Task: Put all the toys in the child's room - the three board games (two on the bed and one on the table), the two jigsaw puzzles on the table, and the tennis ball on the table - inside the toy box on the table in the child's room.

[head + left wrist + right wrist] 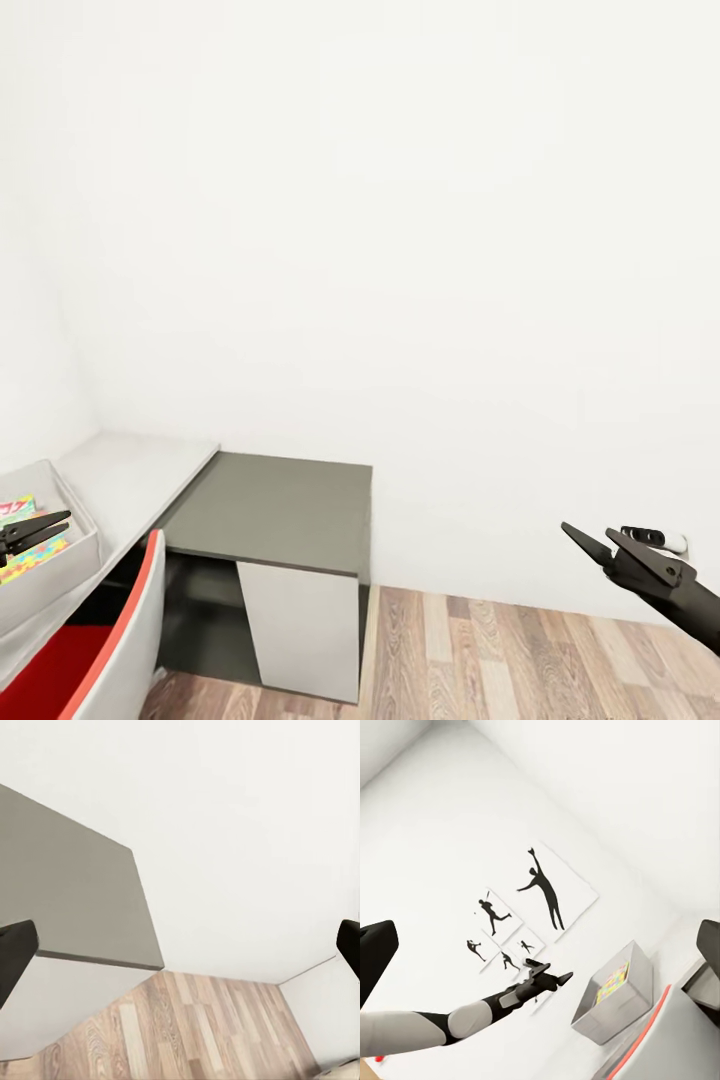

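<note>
The robot faces a bare white wall and a room corner, so the step in hand looks like travel between the table and the bed, not a grasp.

In the head view the toy box [62, 560], one grey bin, sits at about 8 o'clock on the light-grey table [140, 470]. One flat box with multicoloured print [28, 556] lies inside it; whether it is a board game or a puzzle is too cut off to tell. The left gripper [40, 528] hangs just over that bin with its fingers wide open and nothing visibly between them. Its own wrist view shows two dark fingertips wide apart at the edges.

The right gripper [612, 545] is at 4 o'clock over the wood floor [520, 650], its two fingers wide open and holding nothing.

To do this step well, I judge the left arm should lift clear of the bin's wall before the base turns, and both arms should stay tucked past the one dark grey side cabinet [280, 510] and the one red-edged chair [110, 640].

In the right wrist view several silhouette posters [529, 911] hang on the wall, and the bin [616, 994] shows its colourful contents.
</note>
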Tool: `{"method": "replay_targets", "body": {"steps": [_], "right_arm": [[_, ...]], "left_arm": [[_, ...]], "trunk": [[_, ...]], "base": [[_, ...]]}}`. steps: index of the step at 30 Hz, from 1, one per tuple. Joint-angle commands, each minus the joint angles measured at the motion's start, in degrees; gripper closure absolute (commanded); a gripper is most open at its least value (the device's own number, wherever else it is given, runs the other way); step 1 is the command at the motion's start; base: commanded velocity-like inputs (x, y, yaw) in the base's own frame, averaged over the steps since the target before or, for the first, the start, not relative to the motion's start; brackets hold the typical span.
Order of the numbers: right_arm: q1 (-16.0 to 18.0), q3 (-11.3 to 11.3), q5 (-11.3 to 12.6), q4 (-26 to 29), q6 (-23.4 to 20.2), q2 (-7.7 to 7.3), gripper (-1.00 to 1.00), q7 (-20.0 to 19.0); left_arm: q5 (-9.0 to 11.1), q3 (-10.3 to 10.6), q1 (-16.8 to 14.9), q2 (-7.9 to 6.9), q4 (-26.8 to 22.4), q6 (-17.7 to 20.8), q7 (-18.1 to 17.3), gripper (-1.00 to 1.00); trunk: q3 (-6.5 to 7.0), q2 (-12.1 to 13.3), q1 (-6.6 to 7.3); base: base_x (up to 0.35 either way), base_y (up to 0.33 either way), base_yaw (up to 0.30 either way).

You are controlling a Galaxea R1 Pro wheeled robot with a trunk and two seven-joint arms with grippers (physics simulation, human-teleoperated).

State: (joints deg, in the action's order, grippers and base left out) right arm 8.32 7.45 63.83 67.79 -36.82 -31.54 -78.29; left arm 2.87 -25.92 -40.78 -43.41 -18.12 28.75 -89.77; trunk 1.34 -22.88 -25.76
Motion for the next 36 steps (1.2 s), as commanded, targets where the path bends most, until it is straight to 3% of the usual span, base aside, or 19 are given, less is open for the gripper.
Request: {"method": "replay_targets", "body": {"steps": [1,15,20,31,36], "right_arm": [[0.03,-0.05,0.24,-0.02,-0.54,-0.01,-1.00,-0.07],[0.03,-0.06,0.21,-0.03,-0.54,-0.01,-1.00,-0.05],[0.03,-0.06,0.17,-0.03,-0.54,-0.01,-1.00,-0.03],[0.03,-0.06,0.09,-0.03,-0.54,-0.01,-1.00,0.12],[0.03,-0.06,0.07,-0.03,-0.54,-0.01,-1.00,0.19]], "left_arm": [[-0.06,-0.07,0.01,-0.01,0.01,0.61,-0.23,-1.00],[-0.06,0.05,0.08,0.17,-0.12,0.33,-0.23,-1.00],[-0.06,0.14,0.08,1.17,-0.31,-0.42,-0.23,-1.00],[-0.06,0.36,0.75,6.67,-6.22,-0.59,-0.23,-1.00],[-0.06,0.44,1.71,8.23,-8.44,-0.50,-0.23,-1.00]], "trunk": [[0.05,-0.04,-0.02],[1.13,-0.04,-0.02],[1.52,-0.04,-0.02],[2.36,-0.04,-0.02],[2.75,-0.04,-0.02]], "base": [[-0.001,-0.004,-0.199],[0.000,-0.001,-0.199],[0.000,0.000,-0.199],[0.000,0.000,-0.199],[0.000,0.000,-0.198]]}}
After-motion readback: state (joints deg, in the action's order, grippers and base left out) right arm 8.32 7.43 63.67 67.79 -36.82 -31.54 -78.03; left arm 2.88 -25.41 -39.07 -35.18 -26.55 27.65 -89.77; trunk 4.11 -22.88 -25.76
